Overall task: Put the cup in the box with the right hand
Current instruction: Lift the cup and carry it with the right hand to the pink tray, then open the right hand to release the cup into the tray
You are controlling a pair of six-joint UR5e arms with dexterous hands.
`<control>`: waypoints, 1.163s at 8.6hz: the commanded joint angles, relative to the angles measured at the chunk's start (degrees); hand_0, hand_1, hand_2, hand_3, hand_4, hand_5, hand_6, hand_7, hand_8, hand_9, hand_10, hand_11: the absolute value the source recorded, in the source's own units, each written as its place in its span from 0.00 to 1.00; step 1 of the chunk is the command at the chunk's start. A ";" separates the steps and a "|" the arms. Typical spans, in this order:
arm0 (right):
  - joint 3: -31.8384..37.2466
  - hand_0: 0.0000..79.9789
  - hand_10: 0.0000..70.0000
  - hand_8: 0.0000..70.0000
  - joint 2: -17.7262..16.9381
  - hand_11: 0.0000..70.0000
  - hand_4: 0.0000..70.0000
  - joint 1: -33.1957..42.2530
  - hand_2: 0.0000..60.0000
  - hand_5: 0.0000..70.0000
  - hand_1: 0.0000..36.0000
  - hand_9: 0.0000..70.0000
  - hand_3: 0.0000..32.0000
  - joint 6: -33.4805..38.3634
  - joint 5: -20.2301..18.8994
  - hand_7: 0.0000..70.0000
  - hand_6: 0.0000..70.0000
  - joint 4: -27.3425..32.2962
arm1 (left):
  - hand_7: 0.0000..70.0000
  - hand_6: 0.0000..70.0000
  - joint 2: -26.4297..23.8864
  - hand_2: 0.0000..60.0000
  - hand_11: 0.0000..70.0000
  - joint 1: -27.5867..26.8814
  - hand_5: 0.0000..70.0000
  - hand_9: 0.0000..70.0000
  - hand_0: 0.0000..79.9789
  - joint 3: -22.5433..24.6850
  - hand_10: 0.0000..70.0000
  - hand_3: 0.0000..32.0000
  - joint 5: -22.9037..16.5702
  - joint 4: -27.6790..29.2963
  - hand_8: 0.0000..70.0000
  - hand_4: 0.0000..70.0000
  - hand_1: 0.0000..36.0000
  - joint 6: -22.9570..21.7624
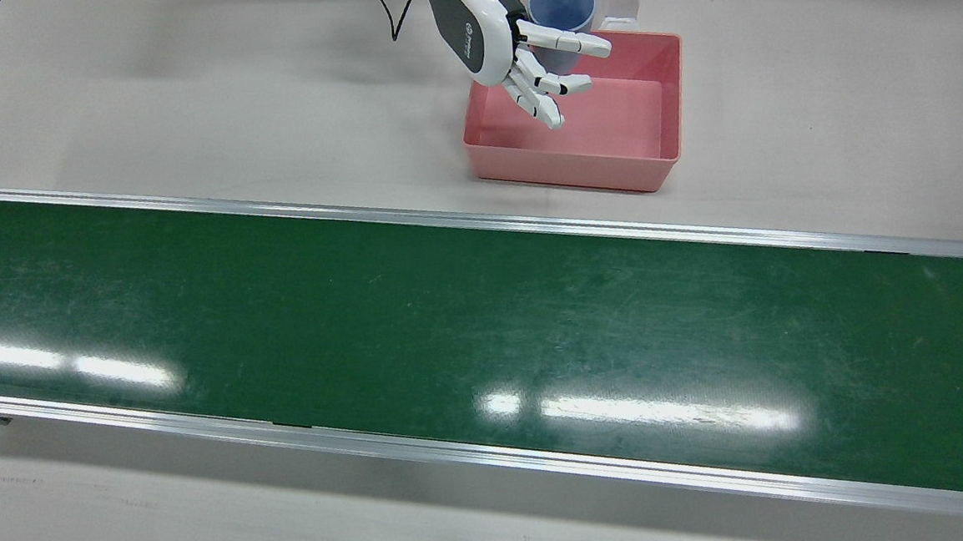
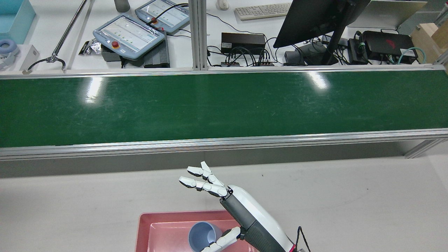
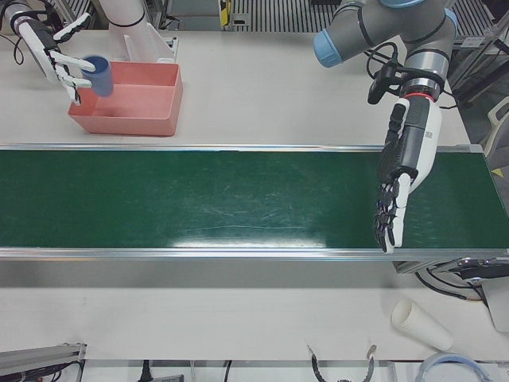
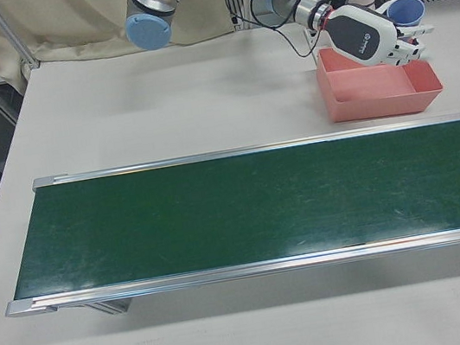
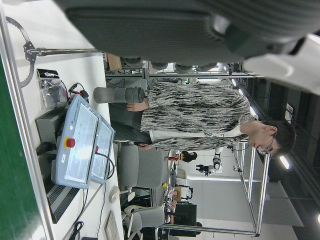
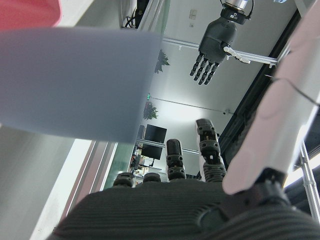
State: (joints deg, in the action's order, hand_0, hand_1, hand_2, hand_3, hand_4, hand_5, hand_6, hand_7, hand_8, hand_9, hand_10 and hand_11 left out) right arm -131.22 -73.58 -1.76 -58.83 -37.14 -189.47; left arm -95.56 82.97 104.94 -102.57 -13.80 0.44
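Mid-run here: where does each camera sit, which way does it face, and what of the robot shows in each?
Front view: overhead, operators' side; right hand, blue cup, pink box.
Rear view: high behind the arms, facing the green belt.
Left-front view: left hand over belt.
Right-front view: right arm, box.
Left hand view: sideways, a person.
Right hand view: sideways, cup, far left hand.
Front and rear share cup, box, right hand.

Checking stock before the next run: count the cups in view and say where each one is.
2. A blue cup is at the right hand over the pink box; a white paper cup lies on the operators' side table. Others may be hidden.
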 commanded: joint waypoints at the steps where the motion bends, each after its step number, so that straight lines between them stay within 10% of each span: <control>1: 0.35 0.64 0.00 0.00 -0.34 0.02 0.00 -0.44 0.00 0.07 0.49 0.00 0.18 0.37 0.05 0.02 0.01 0.33 | 0.00 0.00 0.02 0.00 0.00 0.00 0.00 0.00 0.00 0.00 0.00 0.00 0.00 0.00 0.00 0.00 0.00 0.00; 3: -1.39 0.64 0.00 0.00 -2.52 0.02 0.00 0.96 0.00 0.08 0.50 0.00 0.46 2.38 -0.83 0.04 0.00 0.06 | 0.00 0.00 -0.07 0.00 0.00 0.00 0.00 0.00 0.00 0.00 0.00 0.00 0.00 0.00 0.00 0.00 0.00 0.00; 7: -8.35 0.63 0.02 0.00 -11.13 0.06 0.00 9.99 0.01 0.07 0.50 0.00 0.00 10.69 -3.01 0.08 0.04 -0.64 | 0.00 0.00 0.02 0.00 0.00 0.00 0.00 0.00 0.00 0.00 0.00 0.00 0.00 0.00 0.00 0.00 0.00 0.00; 10: -7.47 0.62 0.03 0.00 -16.14 0.08 0.00 31.56 0.07 0.07 0.50 0.00 0.00 30.72 -13.98 0.10 0.04 -12.28 | 0.00 0.00 -0.07 0.00 0.00 0.00 0.00 0.00 0.00 0.00 0.00 0.00 0.00 0.00 0.00 0.00 0.00 0.00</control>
State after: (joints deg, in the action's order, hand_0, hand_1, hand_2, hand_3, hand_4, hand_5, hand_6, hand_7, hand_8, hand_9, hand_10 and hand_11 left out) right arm -139.06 -86.07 14.78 -42.00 -43.88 -193.49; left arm -95.56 82.97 104.94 -102.57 -13.80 0.44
